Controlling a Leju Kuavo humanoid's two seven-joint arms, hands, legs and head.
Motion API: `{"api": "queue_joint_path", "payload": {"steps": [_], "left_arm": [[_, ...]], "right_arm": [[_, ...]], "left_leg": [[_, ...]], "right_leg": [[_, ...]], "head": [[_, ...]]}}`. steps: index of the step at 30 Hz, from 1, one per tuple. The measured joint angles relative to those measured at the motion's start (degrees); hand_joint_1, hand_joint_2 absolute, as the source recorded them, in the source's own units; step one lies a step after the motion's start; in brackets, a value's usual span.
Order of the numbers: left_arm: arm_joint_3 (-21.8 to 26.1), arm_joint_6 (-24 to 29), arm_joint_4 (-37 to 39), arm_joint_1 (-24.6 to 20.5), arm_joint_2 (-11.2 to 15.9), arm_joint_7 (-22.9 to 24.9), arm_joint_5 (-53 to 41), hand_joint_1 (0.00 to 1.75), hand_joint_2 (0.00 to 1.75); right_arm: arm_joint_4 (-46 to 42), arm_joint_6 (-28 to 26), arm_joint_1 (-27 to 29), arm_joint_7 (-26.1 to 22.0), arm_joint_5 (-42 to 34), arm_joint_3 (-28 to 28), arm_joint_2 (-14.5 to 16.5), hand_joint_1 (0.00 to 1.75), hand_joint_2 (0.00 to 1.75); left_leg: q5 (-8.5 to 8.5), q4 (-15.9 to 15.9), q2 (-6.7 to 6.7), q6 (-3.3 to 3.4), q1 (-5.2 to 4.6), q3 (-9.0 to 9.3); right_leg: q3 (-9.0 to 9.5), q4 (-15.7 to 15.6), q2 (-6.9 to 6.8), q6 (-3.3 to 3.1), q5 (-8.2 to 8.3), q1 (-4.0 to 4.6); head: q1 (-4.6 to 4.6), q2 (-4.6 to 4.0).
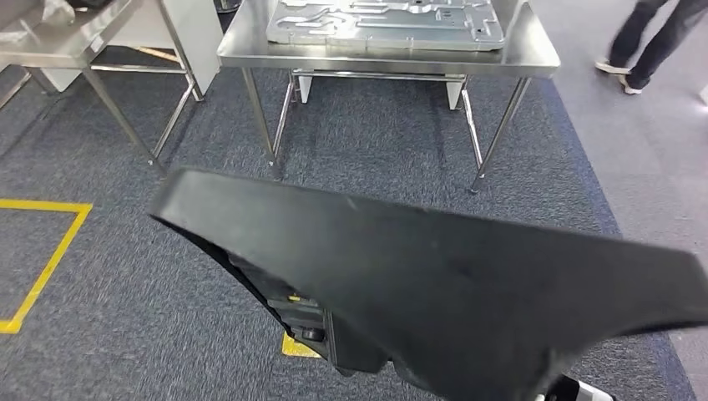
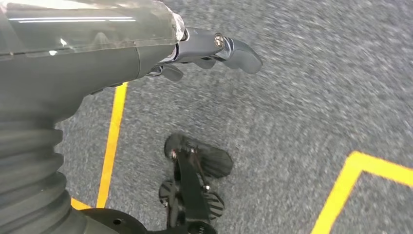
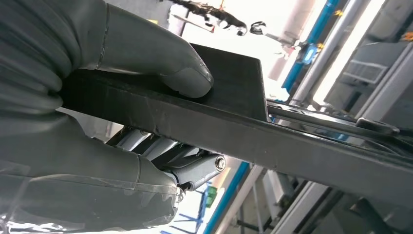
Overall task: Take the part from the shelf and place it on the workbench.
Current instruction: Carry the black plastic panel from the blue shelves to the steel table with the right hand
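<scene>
We see the part, a big flat black piece, held low in front of the robot and stretching wide across the head view. Its long top edge runs on a slant, and beyond that edge lies open grey carpet before the legs of the workbench. A silver metal plate lies on the bench top. A second steel table stands to the left, and a person's legs stand off to the right. Yellow floor lines mark the carpet on the left.

Up close, the right wrist view shows the right hand holding the part (thumb pressed flat on top, fingers tucked under its thin edge).

The left wrist view shows the left hand over the carpet, holding nothing, fingers loosely out.
</scene>
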Motion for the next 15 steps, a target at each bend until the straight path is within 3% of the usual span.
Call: {"api": "queue_joint_path", "payload": {"steps": [1,3,5,7,9,10,11,13,15], "left_arm": [[0.0,-0.1,0.0,0.0,0.0,0.0,0.0,0.00,1.75],[0.0,-0.3,0.0,-0.1,0.0,-0.1,0.0,0.00,1.75],[0.0,-0.4,0.0,-0.3,-0.1,-0.1,0.0,0.00,1.75],[0.0,-0.6,0.0,-0.2,-0.1,-0.2,0.1,0.00,1.75],[0.0,-0.9,0.0,0.0,0.0,-0.1,0.1,0.00,1.75],[0.0,-1.1,0.0,0.0,0.0,-0.1,0.1,0.00,1.75],[0.0,-1.3,0.0,0.0,0.0,-0.1,0.1,0.00,1.75],[0.0,-1.8,0.0,-0.1,0.0,-0.1,0.1,0.00,1.75],[0.0,-2.2,0.0,-0.1,0.0,-0.1,0.1,0.00,1.75]], "right_arm": [[0.0,0.0,0.0,-0.1,0.1,0.0,0.0,1.68,1.75],[0.0,0.0,0.2,-0.4,0.2,0.0,-0.1,1.68,1.75],[0.0,0.0,0.2,-0.7,0.3,-0.1,-0.1,1.68,1.75],[0.0,-0.1,0.2,-0.9,0.6,-0.2,-0.1,1.68,1.75],[0.1,-0.4,0.2,-0.9,1.6,-0.2,-0.2,1.68,1.75],[0.2,-0.5,0.2,-0.9,2.2,-0.2,-0.2,1.68,1.75],[0.3,-0.7,0.3,-0.9,2.7,-0.3,-0.3,1.68,1.75],[0.4,-1.0,0.2,-1.0,3.2,-0.3,-0.4,1.68,1.75],[0.4,-1.2,0.0,-1.1,3.3,-0.3,-0.4,1.68,1.75]], "left_leg": [[-0.17,-0.8,-0.59,0.31,-0.04,0.36],[-0.04,-1.1,0.35,1.03,-0.15,0.52],[0.21,-1.7,1.64,1.89,-0.02,0.85],[0.23,-2.0,2.83,2.54,-0.08,1.09],[0.10,-2.0,3.85,2.73,-0.21,1.11],[0.02,-2.0,4.28,2.69,-0.24,1.14],[-0.07,-2.0,4.61,2.60,-0.24,1.22],[-0.33,-2.0,4.98,2.26,-0.24,1.56],[-0.68,-1.9,5.11,1.69,-0.45,1.80]], "right_leg": [[-0.25,0.1,0.60,0.33,0.02,-0.07],[-0.55,0.0,1.54,1.07,0.19,-0.19],[-1.32,1.6,-0.55,1.70,-0.77,-0.10],[-4.13,7.2,-4.19,2.18,-3.75,-0.07],[-7.76,14.1,-5.60,2.60,-6.43,-0.36],[-8.54,15.5,-5.81,2.74,-6.40,-0.53],[-8.22,14.9,-5.95,2.81,-5.37,-0.70],[-4.45,7.8,-6.44,2.63,-1.58,-0.86],[-1.06,1.3,-7.02,2.16,0.23,-0.56]], "head": [[0.00,0.00],[0.01,0.00],[0.19,0.00],[0.49,0.00],[0.61,0.00],[0.61,0.00],[0.61,0.00],[0.63,0.00],[0.61,0.00]]}}
